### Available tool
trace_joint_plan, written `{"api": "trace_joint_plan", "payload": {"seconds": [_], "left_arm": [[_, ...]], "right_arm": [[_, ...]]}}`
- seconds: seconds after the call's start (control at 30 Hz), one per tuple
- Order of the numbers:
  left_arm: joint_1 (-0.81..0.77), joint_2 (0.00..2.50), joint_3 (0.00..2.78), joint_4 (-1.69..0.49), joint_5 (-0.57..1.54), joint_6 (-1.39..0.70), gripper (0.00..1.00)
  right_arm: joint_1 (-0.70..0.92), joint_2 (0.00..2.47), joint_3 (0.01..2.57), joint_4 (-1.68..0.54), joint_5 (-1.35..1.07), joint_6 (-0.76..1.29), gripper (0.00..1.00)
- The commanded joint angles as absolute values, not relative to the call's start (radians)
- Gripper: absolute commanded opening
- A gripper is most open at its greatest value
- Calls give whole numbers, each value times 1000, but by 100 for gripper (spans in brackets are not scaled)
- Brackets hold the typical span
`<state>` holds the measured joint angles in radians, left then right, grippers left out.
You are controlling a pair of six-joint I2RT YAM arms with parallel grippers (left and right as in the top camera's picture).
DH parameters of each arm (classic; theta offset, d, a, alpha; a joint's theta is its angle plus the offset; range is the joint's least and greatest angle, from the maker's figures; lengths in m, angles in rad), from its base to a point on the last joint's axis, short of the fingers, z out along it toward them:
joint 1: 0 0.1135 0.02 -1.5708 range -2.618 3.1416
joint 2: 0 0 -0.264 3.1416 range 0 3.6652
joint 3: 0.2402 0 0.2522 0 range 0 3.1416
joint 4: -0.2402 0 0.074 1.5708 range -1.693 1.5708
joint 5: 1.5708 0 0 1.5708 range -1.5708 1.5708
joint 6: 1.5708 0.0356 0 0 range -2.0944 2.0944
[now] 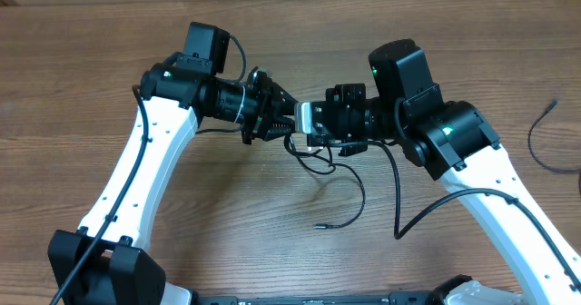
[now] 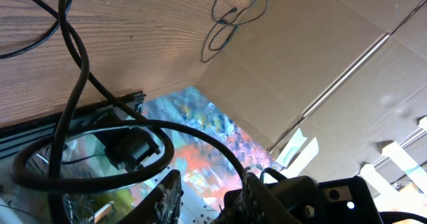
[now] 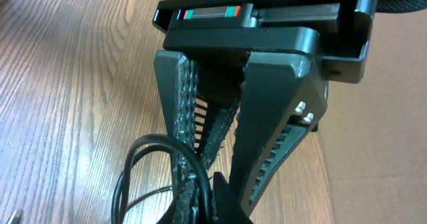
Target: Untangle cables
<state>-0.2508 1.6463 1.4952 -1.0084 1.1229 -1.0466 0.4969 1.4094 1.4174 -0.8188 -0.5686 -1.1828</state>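
The cables (image 3: 155, 141) hang from my right gripper (image 3: 212, 177). Its two fingers are pressed together, and a thin black loop is pinched at their tips and curls out just beside them. From overhead, the strands spill below that gripper in a small tangle of loops over the wooden table (image 1: 227, 205). One strand trails further down and ends in a small plug (image 1: 318, 224) lying on the wood, well clear of the gripper. My left gripper (image 2: 208, 201) sits right up against the right gripper, the two arms meeting nose to nose. Its fingers (image 2: 168, 197) stand part-way apart with a gap showing between them. My own wrist view shows black cord looping in front of the fingers, but I cannot tell whether a strand is caught in that gap. Another thin black cord (image 1: 532, 140) lies loose on the table far out on the other side of the right gripper, well apart from it and touching neither arm.
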Motion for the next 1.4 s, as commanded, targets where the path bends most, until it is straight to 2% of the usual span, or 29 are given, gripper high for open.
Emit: {"api": "trace_joint_plan", "payload": {"seconds": [0.0,0.47,0.7,0.83,1.37], "left_arm": [[-261,1649,1508,-1026,1154,-1016,29],[-261,1649,1508,-1050,1141,-970,29],[-262,1649,1508,-1064,1077,-927,33],[-262,1649,1508,-1106,1066,-880,34],[-233,1649,1508,-1182,935,-800,41]], "right_arm": [[485,1409,1428,-765,-531,-1187,4],[452,1407,1428,-693,-525,-1174,4],[452,1399,1428,-539,-524,-1011,4],[452,1393,1428,-486,-524,-987,4],[452,1373,1428,-473,-524,-937,4]]}}
